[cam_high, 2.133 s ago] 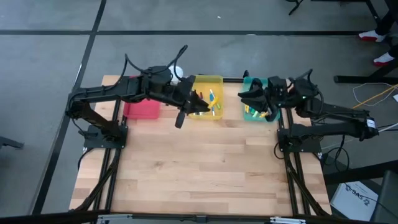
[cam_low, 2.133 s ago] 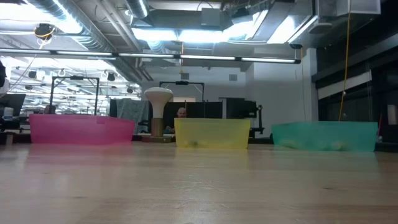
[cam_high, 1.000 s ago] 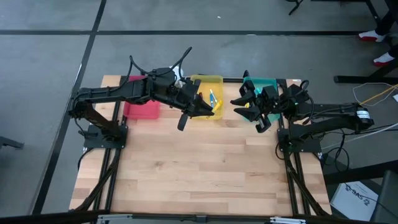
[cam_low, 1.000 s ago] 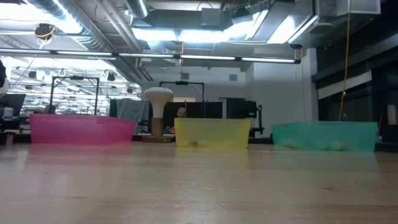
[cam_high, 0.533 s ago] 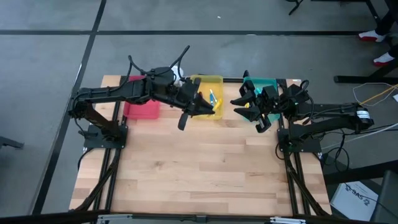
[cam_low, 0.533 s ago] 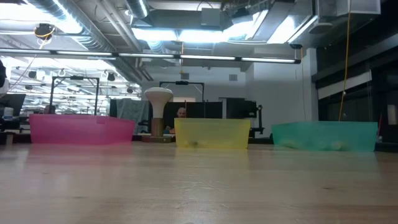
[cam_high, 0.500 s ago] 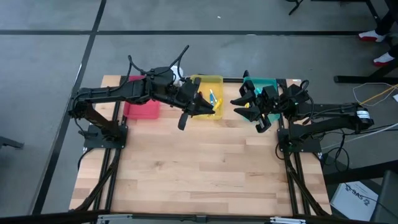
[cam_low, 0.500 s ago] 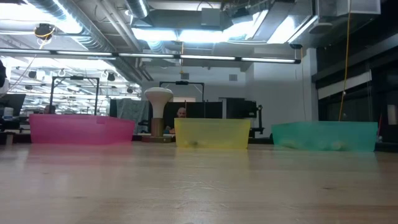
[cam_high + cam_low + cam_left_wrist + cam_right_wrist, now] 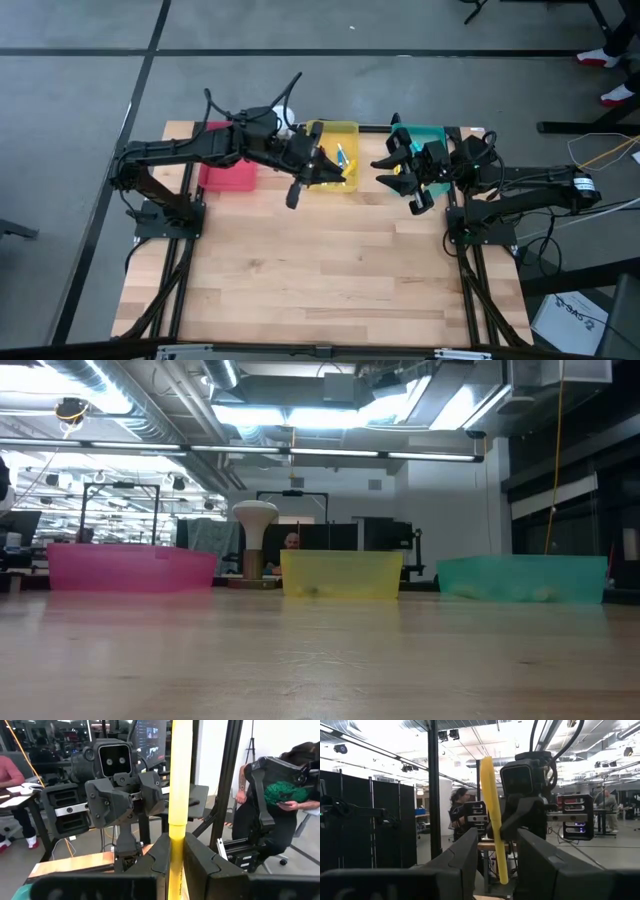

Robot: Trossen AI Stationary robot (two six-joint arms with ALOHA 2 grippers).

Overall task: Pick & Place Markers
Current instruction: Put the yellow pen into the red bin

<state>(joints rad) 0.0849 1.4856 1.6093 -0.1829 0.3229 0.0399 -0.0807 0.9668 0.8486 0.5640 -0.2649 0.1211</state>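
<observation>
- High view: the left end effector [image 9: 335,172] hangs over the near edge of the yellow tray [image 9: 345,131], which sits between the red tray [image 9: 230,178] and the teal tray [image 9: 425,133] along the far side of the bench [image 9: 320,270].
- Left wrist view: its fingers [image 9: 161,856] are closed tight on a yellow marker [image 9: 179,795], held upright between them.
- High view: more markers [image 9: 342,155] lie inside the yellow tray.
- High view: the right end effector [image 9: 385,170] hovers beside the teal tray, facing the left arm.
- Right wrist view: the same yellow marker [image 9: 493,817] stands beyond its fingers [image 9: 465,852]; they are part open and empty.
- Low view: a white-topped object [image 9: 254,532] stands behind the trays.
</observation>
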